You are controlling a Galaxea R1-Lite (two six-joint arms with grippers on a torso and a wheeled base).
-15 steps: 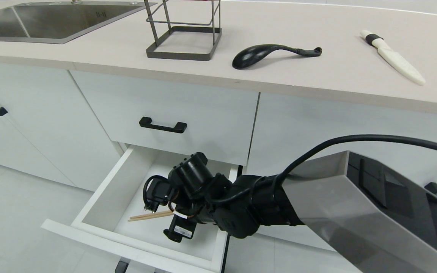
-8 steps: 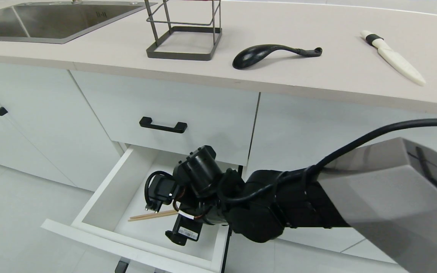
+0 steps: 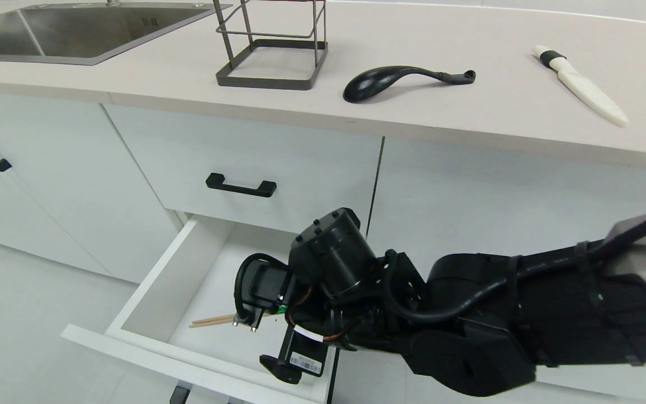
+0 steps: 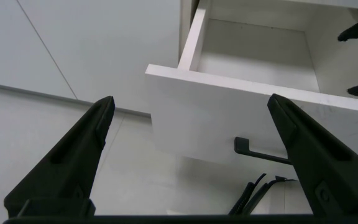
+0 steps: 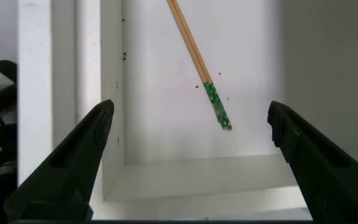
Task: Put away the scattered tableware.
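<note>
Jaws apart, chopsticks [image 5: 194,51] crosswise in drawer [image 3: 152,280]

countertop [image 3: 469,33] with rack [image 3: 261,84], black spoon [image 3: 368,85], white knife [image 3: 581,85]

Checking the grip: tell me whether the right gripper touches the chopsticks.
Apart. Right wrist view: the chopsticks lie on the drawer floor, bare floor separating them from the right gripper's open jaws.

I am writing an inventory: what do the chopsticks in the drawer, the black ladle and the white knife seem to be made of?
Chopsticks: probably bamboo or wood, matte tan with green painted ends.
Ladle: likely plastic, black and glossy, with light reflections on its bowl.
Knife: matte cream, perhaps plastic or ceramic; unclear which.
</note>
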